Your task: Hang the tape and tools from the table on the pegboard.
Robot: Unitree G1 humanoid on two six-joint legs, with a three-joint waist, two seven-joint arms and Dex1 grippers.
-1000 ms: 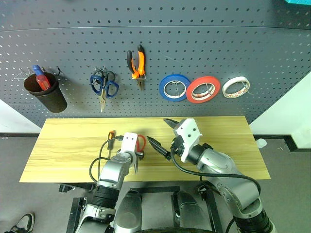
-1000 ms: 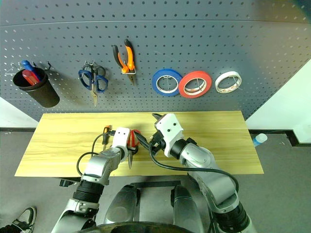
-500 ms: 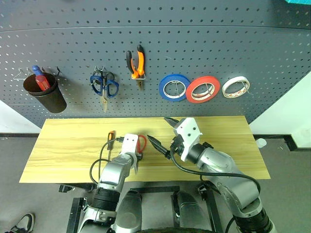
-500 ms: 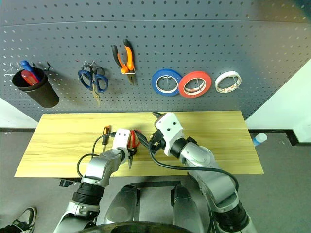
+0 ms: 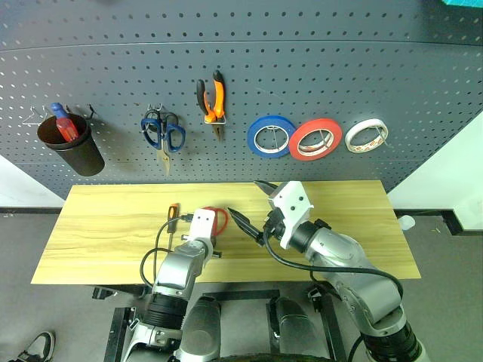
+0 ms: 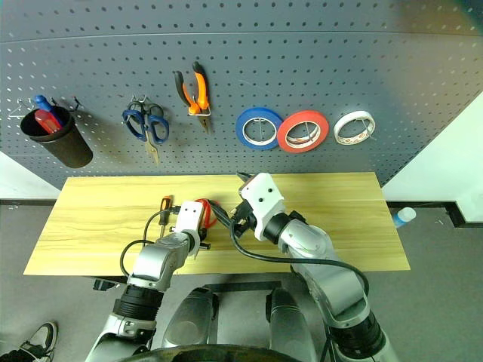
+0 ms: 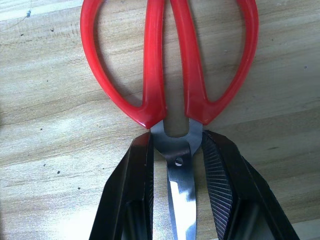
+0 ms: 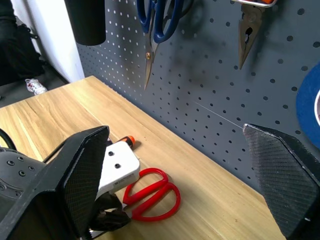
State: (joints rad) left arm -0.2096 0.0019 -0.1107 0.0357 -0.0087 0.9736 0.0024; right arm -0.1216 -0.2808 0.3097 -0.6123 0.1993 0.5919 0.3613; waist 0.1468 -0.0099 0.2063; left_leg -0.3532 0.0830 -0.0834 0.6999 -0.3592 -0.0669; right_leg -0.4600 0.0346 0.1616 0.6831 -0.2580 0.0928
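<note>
I see glossy, smooth red plastic handles on the scissors (image 7: 170,65), with bright polished metal blades. My left gripper's fingers (image 7: 220,185) look like matt black plastic with finely ribbed pads. The table (image 7: 45,150) is light, satin-finished wood with visible grain.

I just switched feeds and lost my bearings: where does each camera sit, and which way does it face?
Head stereo pair: looks forward and down over both arms at the light wooden table and dark grey pegboard.
Left wrist: looks down along the left gripper, closed around the blades of the red-handled scissors.
Right wrist: looks level past the open right gripper toward the pegboard.
All views share those scissors.
</note>
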